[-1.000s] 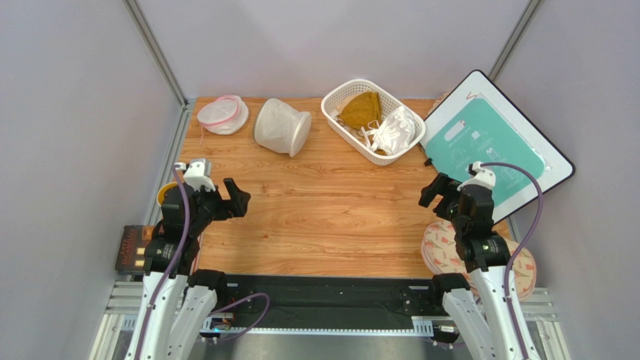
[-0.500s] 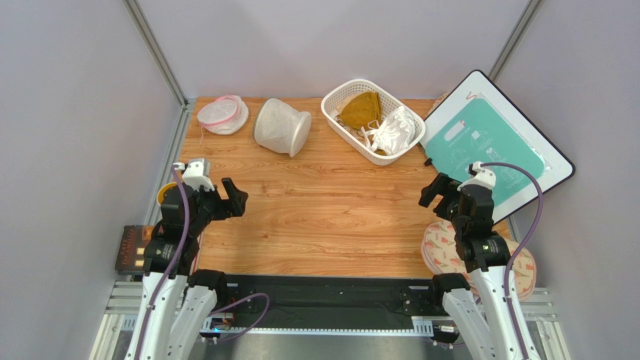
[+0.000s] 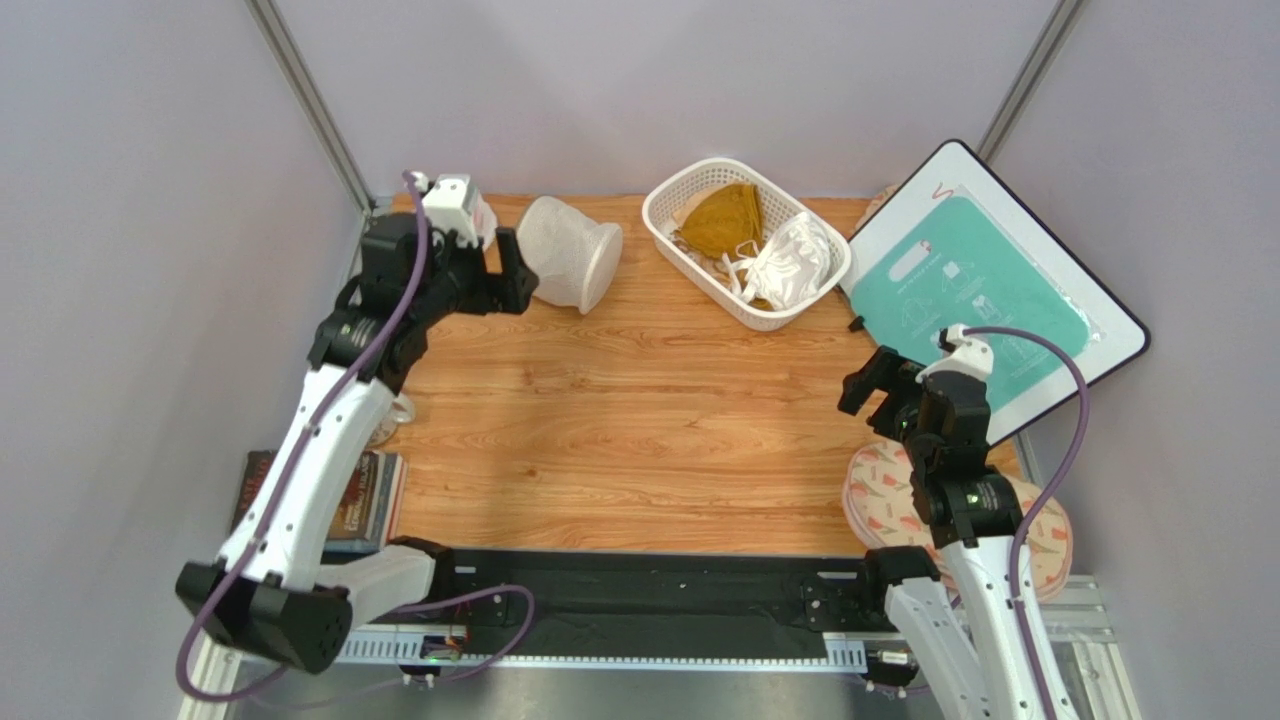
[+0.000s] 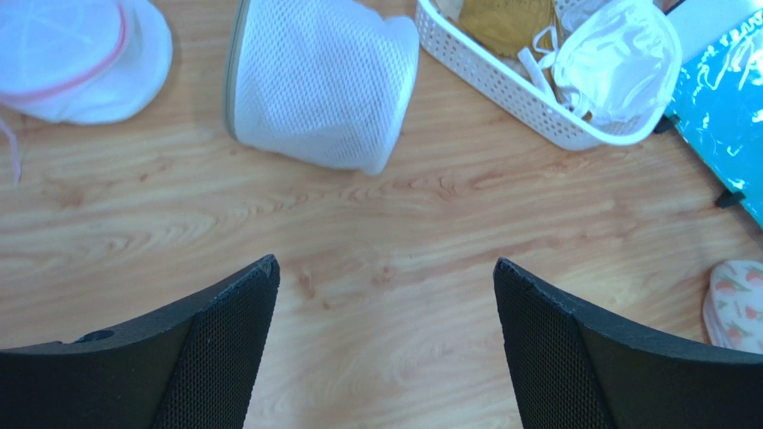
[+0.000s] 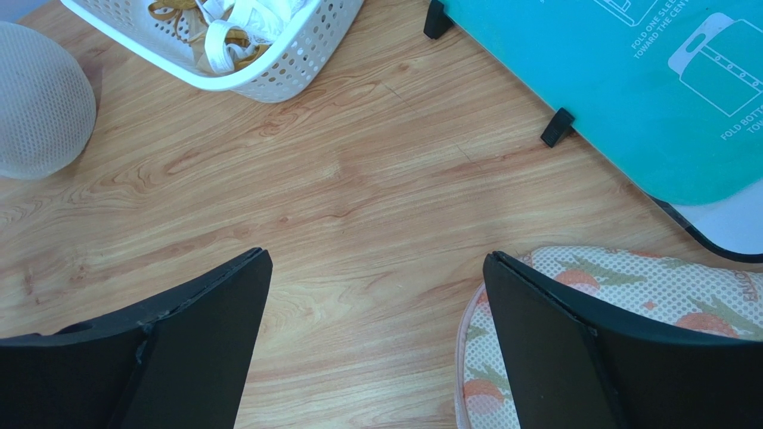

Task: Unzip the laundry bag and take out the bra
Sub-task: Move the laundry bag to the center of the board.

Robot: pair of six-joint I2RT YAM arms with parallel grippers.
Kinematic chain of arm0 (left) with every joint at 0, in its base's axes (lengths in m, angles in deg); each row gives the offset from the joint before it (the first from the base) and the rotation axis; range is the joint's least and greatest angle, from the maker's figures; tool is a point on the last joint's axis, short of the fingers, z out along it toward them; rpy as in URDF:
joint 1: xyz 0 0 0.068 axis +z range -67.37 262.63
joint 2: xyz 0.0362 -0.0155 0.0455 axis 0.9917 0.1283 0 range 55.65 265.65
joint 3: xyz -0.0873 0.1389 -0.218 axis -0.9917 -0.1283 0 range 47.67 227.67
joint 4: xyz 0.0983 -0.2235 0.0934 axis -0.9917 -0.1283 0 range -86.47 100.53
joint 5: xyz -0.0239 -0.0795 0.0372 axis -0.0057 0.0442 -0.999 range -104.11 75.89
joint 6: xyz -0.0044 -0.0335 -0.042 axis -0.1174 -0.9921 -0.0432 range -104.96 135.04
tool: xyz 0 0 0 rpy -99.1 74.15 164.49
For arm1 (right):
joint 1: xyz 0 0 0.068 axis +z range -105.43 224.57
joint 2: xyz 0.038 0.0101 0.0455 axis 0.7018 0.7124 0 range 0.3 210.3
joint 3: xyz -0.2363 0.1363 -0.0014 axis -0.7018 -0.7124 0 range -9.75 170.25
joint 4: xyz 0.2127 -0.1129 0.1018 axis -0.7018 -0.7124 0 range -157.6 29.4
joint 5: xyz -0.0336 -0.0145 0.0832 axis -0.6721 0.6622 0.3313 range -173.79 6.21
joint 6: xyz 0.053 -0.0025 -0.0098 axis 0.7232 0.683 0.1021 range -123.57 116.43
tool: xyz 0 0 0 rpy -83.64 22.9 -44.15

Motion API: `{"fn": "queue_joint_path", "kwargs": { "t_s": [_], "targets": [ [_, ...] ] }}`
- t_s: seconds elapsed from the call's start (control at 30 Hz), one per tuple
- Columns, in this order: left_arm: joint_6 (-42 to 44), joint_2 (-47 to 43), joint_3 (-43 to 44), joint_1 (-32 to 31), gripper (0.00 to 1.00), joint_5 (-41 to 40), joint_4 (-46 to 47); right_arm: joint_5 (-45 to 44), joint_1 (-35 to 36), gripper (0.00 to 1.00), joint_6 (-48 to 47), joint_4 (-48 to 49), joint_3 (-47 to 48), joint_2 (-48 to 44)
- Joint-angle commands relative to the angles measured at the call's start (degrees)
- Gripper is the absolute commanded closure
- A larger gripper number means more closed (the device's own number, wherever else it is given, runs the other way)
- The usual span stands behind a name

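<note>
Top external view. The left pincer is reached out over the far left part of the table, its jaws spread wide and holding nothing. The laundry bag lies on its side just beyond and to the right of that pincer, apart from it. The right pincer hangs near its own base, jaws likewise wide and empty, with the laundry bag well off to its far left. A white basket stands ahead and left of the right pincer, with a mustard bra and a white bra in it. A teal board leans just to its right.

Left wrist view. The left pincer is wide, with bare table between its fingers. The laundry bag lies ahead and slightly left, one round end facing left. What the mesh encloses cannot be made out. A flat pouch with a pink rim lies farther left. The basket is ahead to the right.

Right wrist view. The right pincer is wide and empty. The laundry bag shows only in part at the far left edge. A patterned pad lies under the right finger.
</note>
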Motion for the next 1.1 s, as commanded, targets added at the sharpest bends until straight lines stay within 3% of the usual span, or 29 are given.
{"fn": "queue_joint_path", "kwargs": {
  "t_s": [0.0,0.13,0.33,1.07],
  "targets": [
    [3.14,13.19,8.1,-1.53,0.05,1.33,2.65,0.76,-0.19,0.04,-0.2,1.59,1.41,-0.41],
    [4.81,26.79,18.46,-2.59,0.06,-0.17,1.24,1.38,-0.19,0.04,-0.2,1.76,1.33,-0.32],
    [7.18,36.84,24.63,-4.87,0.08,-6.23,1.24,0.86,-0.19,0.04,-0.02,1.94,1.15,0.46],
    [13.69,54.43,31.4,-9.89,0.09,-17.75,7.84,2.0,-0.19,0.04,-0.38,2.03,1.41,0.03]
  ]
}}
